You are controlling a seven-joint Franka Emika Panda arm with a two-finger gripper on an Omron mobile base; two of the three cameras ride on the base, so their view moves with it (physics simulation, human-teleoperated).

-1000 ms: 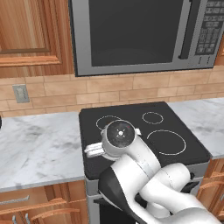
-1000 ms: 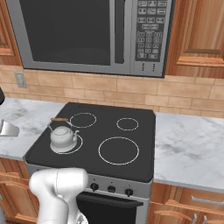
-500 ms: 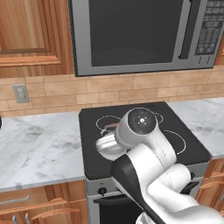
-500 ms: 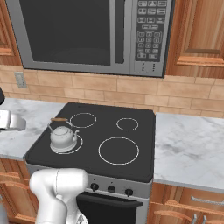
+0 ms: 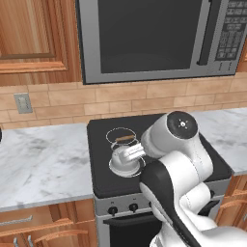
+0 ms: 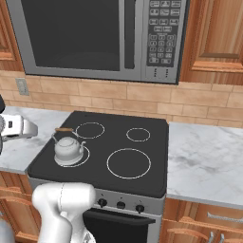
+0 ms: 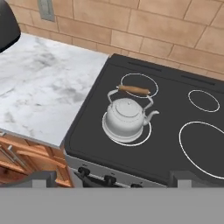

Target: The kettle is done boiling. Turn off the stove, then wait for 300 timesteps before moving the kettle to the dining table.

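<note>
Black stove (image 6: 142, 156) carries the kettle (image 7: 126, 116), lid on; claw (image 7: 109, 178) gapes wide.

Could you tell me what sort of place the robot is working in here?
A home-style kitchen, rendered: a black stove with a kettle on a front burner, a steel microwave above it, and marble counters with wooden cabinets.

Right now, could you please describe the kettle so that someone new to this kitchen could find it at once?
Look below the steel microwave to the black stove. On its front left burner sits the kettle, small, squat and silvery-white. Nothing else stands on the cooktop, and its arched handle with a brown wooden bar marks it out.
</note>
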